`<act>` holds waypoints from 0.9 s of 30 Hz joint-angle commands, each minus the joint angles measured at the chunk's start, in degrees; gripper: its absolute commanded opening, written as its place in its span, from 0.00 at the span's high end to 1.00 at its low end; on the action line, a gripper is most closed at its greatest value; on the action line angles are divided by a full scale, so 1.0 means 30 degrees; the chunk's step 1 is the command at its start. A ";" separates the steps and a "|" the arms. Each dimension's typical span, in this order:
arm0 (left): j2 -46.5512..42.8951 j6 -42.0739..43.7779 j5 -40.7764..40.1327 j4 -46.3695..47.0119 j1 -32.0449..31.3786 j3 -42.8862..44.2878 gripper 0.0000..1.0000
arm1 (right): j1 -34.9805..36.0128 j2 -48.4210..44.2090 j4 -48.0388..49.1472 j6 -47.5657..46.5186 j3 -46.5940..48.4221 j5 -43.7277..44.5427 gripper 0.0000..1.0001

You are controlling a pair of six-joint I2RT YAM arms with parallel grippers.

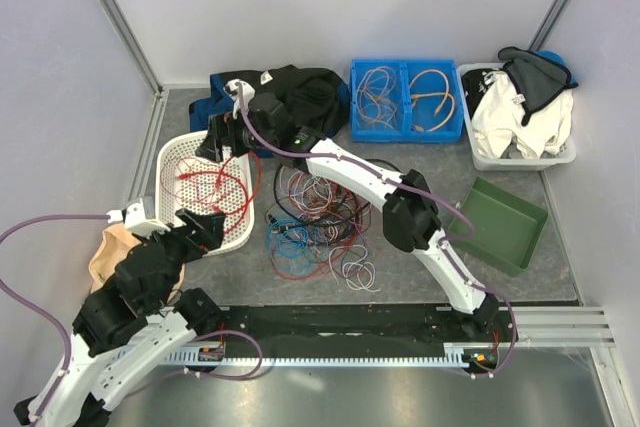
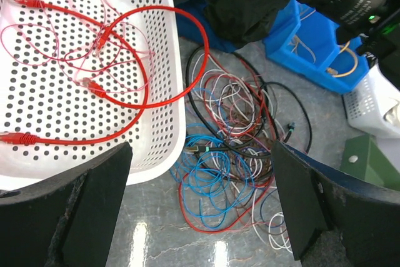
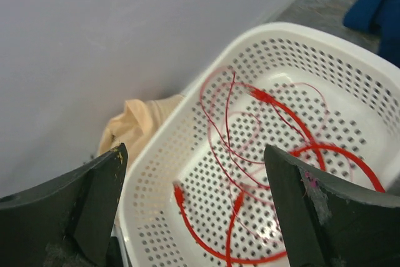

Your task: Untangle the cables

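Note:
The cables (image 1: 315, 222) lie as a tangle of red, blue, black and white wires on the table, right of a white perforated basket (image 1: 162, 182). Several red cables (image 1: 215, 187) lie loose inside that basket. My right gripper (image 1: 215, 139) hangs over the basket's far end; in its wrist view the gripper (image 3: 194, 179) is open and empty above the red cables (image 3: 182, 211). My left gripper (image 1: 205, 229) is at the basket's near right corner. It (image 2: 203, 173) is open and empty, with the tangle (image 2: 231, 148) ahead and the basket (image 2: 50, 104) to the left.
A blue two-part bin (image 1: 405, 97) with coiled wires stands at the back. A white bin of clothes (image 1: 520, 117) and a green tray (image 1: 505, 222) are at the right. Dark clothing (image 1: 290, 92) lies behind the basket, and a beige cloth (image 1: 110, 252) at its left.

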 commanded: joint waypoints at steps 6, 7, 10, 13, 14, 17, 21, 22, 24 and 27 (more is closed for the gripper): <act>0.1008 0.0027 0.0284 0.1625 -0.0042 -0.0102 0.00 | 0.0440 -0.7675 -0.1027 -0.3237 -0.7100 0.7298 0.02; 0.1184 0.0204 0.0430 0.2208 -0.0042 -0.0190 0.00 | 0.0440 -0.8612 -0.0383 -0.3120 -0.8312 0.7796 0.02; 0.2703 0.0644 0.2064 0.3700 -0.0042 -0.0424 0.00 | 0.0440 -1.2274 0.1058 -0.3439 -1.1892 0.9875 0.02; 0.4959 0.0675 0.3879 0.5050 -0.0071 -0.0803 0.00 | 0.0411 -1.5907 0.1000 -0.3908 -1.4792 1.2453 0.02; 0.5922 0.0645 0.4294 0.6099 -0.0042 -0.0980 0.00 | 0.0410 -1.7598 0.1000 -0.4142 -1.5553 1.3126 0.02; 0.7418 0.0441 0.5702 0.8938 -0.0100 -0.2092 0.00 | 0.0410 -2.0008 0.0096 -0.4348 -1.8219 1.4711 0.02; 1.0080 0.0294 0.6670 1.0824 -0.0276 -0.2242 0.00 | 0.0410 -2.1977 -0.2043 -0.4146 -2.0798 1.6700 0.02; 1.0643 0.0207 0.6643 1.1117 -0.0595 -0.2212 0.00 | 0.0410 -2.2822 -0.2133 -0.4058 -2.1530 1.6910 0.02; 1.2423 0.0001 0.6381 1.1704 -0.1036 -0.1950 0.00 | 0.0410 -2.3646 -0.2250 -0.3589 -2.3757 1.7204 0.02; 1.4361 0.0000 0.5883 1.2320 -0.2526 -0.1511 0.00 | 0.0439 -2.5199 -0.2310 -0.2859 -2.6511 1.7322 0.02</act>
